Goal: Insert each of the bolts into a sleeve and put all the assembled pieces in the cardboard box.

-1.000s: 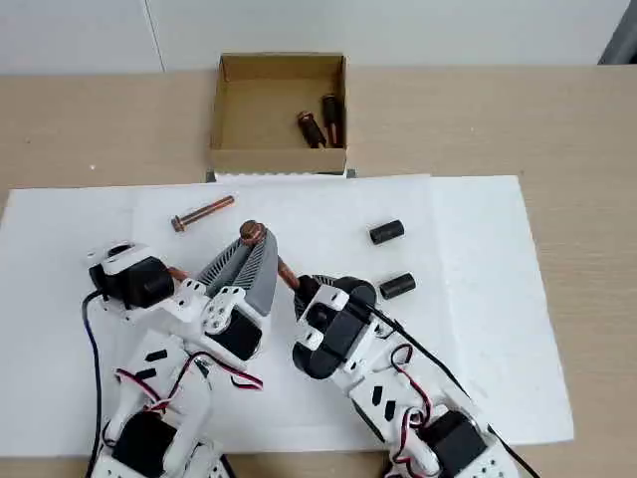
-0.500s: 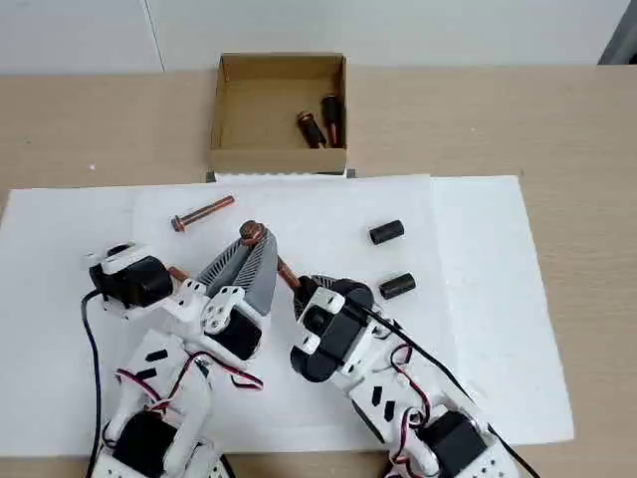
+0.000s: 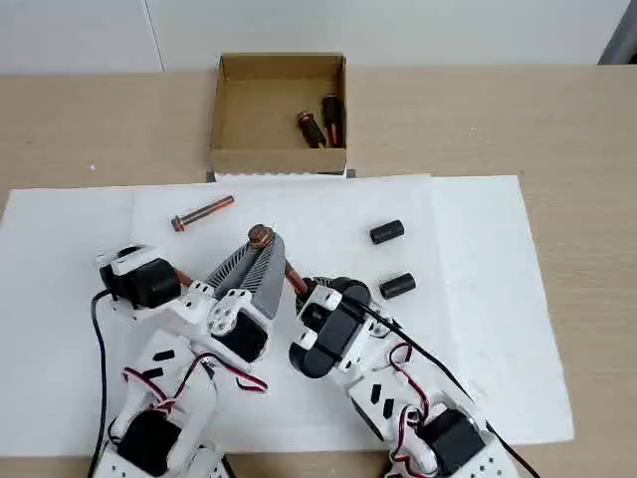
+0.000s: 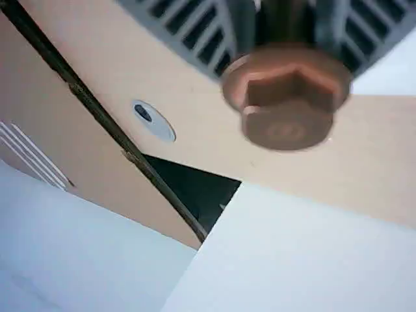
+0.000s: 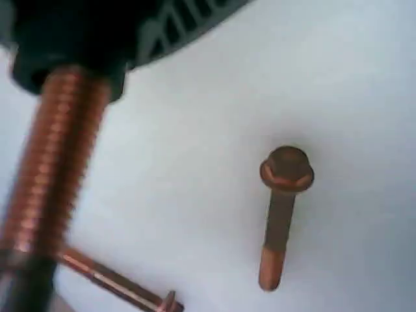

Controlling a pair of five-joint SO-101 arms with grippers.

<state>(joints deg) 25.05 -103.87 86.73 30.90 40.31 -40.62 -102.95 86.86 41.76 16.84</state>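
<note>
My left gripper (image 3: 261, 242) is shut on the shaft of a copper bolt (image 3: 260, 236) just below its hex head, seen head-on between grey ribbed fingers (image 4: 188, 26) in the left wrist view. The bolt's shaft (image 3: 292, 275) slants down to my right gripper (image 3: 304, 290). That gripper is shut on a black sleeve (image 5: 62, 55), and the threaded shaft (image 5: 55, 149) sticks out of it. Two bolts in sleeves (image 3: 311, 127) (image 3: 331, 115) lie in the cardboard box (image 3: 278, 158). A loose bolt (image 3: 202, 212) and two loose black sleeves (image 3: 386, 232) (image 3: 397, 286) lie on the white paper.
White paper (image 3: 478, 299) covers the table's near half, and the box stands just past its far edge. Another copper bolt (image 3: 177, 272) pokes out from under the left arm. The right wrist view shows a bolt (image 5: 283, 214) on the paper and a further one (image 5: 117, 283) partly in view.
The left gripper with its bolt has shifted slightly to the right and nearer. The right gripper has hardly moved. The loose pieces have not moved.
</note>
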